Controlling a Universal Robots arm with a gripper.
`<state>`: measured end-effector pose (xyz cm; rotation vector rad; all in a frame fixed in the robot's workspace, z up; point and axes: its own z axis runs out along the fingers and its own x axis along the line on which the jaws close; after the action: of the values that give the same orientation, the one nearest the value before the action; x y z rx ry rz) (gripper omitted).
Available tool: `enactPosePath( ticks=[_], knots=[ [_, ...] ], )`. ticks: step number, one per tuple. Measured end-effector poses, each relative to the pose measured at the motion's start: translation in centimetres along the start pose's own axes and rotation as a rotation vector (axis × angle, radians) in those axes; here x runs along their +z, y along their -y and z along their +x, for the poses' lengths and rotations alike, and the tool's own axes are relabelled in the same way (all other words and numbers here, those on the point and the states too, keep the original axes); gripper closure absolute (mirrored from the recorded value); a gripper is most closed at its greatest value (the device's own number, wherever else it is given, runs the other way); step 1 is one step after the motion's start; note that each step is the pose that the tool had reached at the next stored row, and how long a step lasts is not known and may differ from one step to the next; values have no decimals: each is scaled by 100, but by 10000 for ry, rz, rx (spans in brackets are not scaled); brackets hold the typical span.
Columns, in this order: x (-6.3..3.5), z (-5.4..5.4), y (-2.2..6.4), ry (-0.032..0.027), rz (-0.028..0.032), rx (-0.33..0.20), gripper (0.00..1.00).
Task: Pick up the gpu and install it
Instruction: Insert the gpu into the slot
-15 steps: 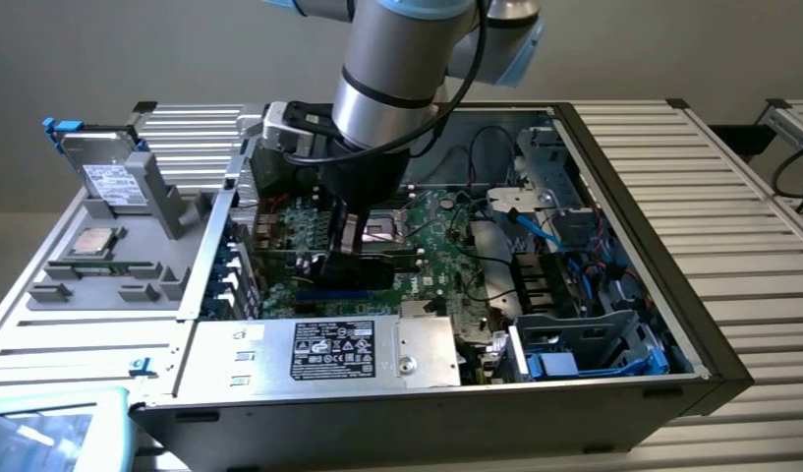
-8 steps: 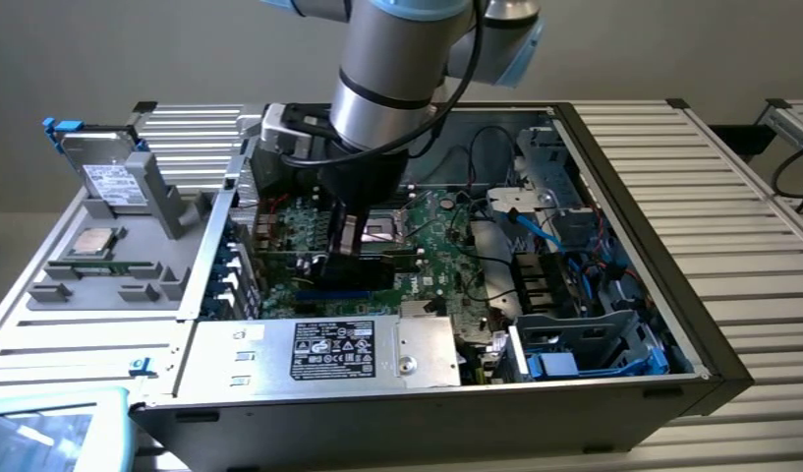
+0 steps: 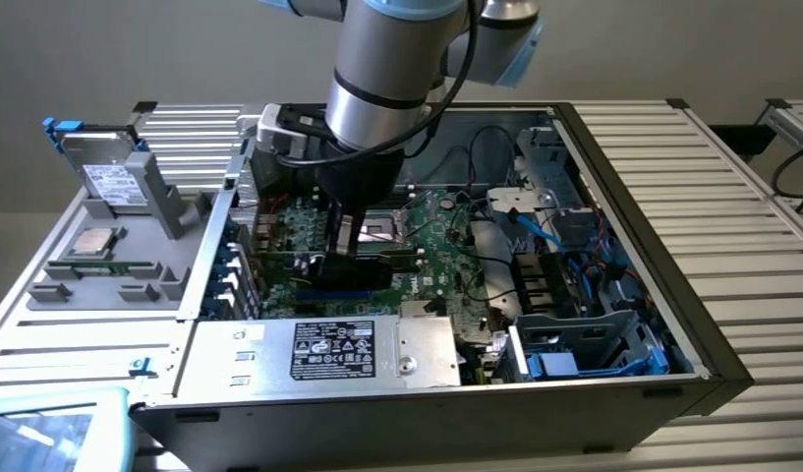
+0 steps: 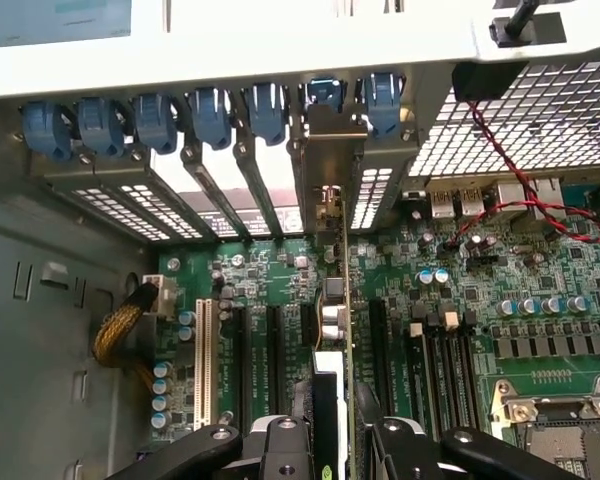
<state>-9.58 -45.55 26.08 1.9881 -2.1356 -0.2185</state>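
Black two-fingered pincer (image 4: 340, 445) clenched on the thin green-and-black gpu card (image 4: 346, 330). Card stands upright and edge-on over the slots of the large green motherboard (image 4: 460, 300), its grey metal bracket (image 4: 332, 150) toward the case rear. Judged light, stiff, fragile; grip board edges, not components.

Honestly, nothing here is readable. The black sticker (image 3: 333, 350) on the silver power supply (image 3: 428, 356) at the case's near edge has white print, and the drive (image 3: 97, 147) has a white label (image 3: 110, 183). Both are too small to make out.
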Motion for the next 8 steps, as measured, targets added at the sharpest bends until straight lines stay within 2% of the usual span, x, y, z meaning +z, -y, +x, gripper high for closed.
enactPosePath(
  ticks=[8],
  knots=[
    [23, -6, 6, 0, 0, 0, 73]
  ],
)
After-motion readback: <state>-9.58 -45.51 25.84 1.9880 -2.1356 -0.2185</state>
